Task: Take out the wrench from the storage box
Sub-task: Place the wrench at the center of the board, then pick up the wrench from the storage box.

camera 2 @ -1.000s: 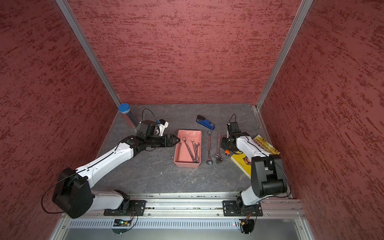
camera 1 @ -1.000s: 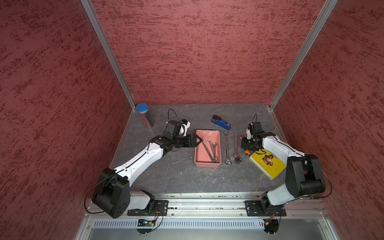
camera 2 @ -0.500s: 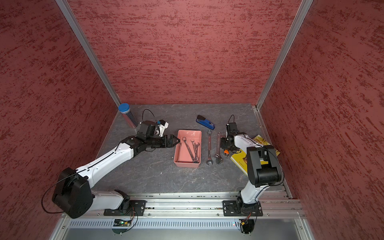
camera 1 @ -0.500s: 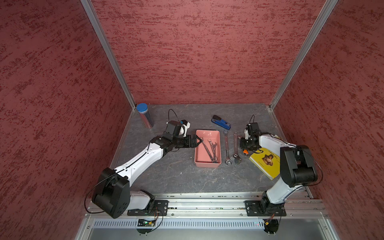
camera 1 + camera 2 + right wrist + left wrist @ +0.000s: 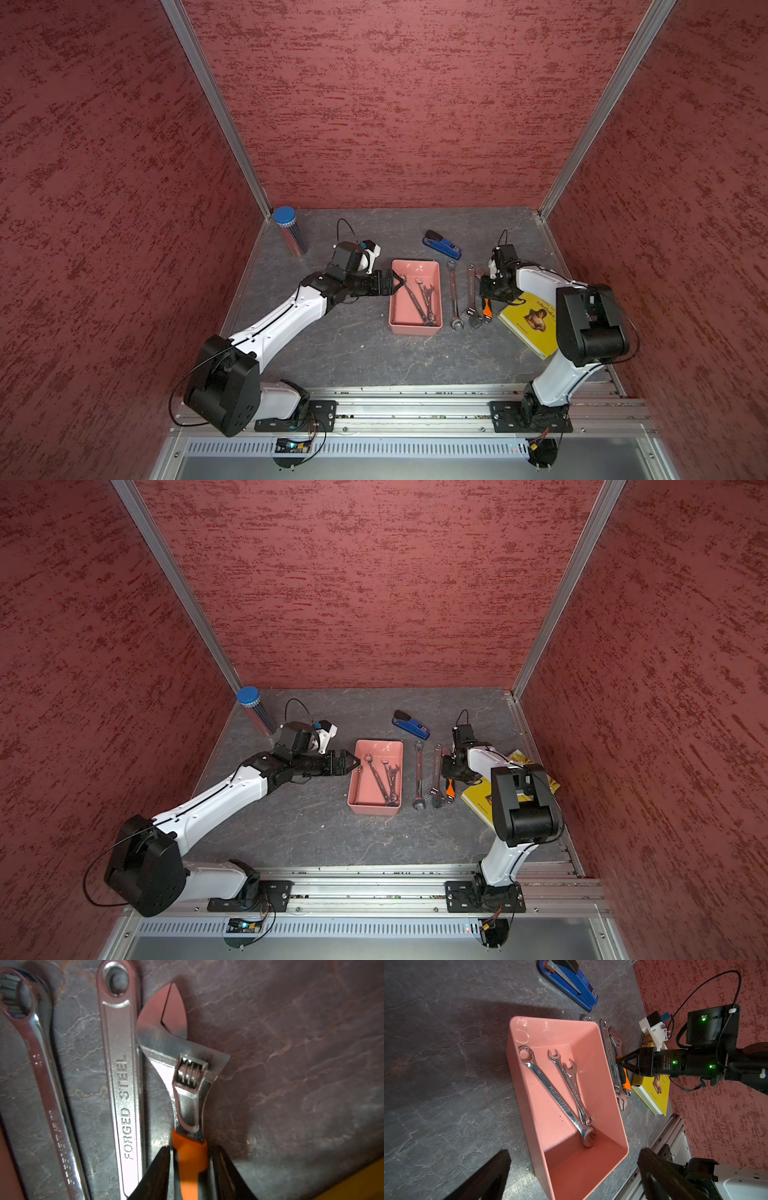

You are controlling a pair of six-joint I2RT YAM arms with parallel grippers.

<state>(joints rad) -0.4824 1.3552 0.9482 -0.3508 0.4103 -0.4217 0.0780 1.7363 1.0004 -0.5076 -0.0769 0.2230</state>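
- L gripper (image 5: pixel 400 282): jaws fully wide, empty, over left rim of salmon-pink rectangular plastic storage box (image 5: pixel 405 322).
- 3 chrome steel combination wrenches (image 5: pixel 560 1093) lie crossed inside box.
- R gripper (image 5: pixel 189 1154): part-open, straddling orange-handled silver adjustable wrench (image 5: pixel 187 1076) on grey table (image 5: pixel 353 353), thin gaps both sides.

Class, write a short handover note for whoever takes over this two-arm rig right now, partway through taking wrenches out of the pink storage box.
Left end effector: open wide, empty, at the storage box wall nearest its arm.
Right end effector: open, jaws either side of the orange-handled wrench with thin gaps showing; that wrench lies on the table.
Done: a row of wrenches, that one included, lies outside between box and yellow book.
Left: three wrenches lie overlapping inside the box. Probably lift the right arm clear, then pick with the left.
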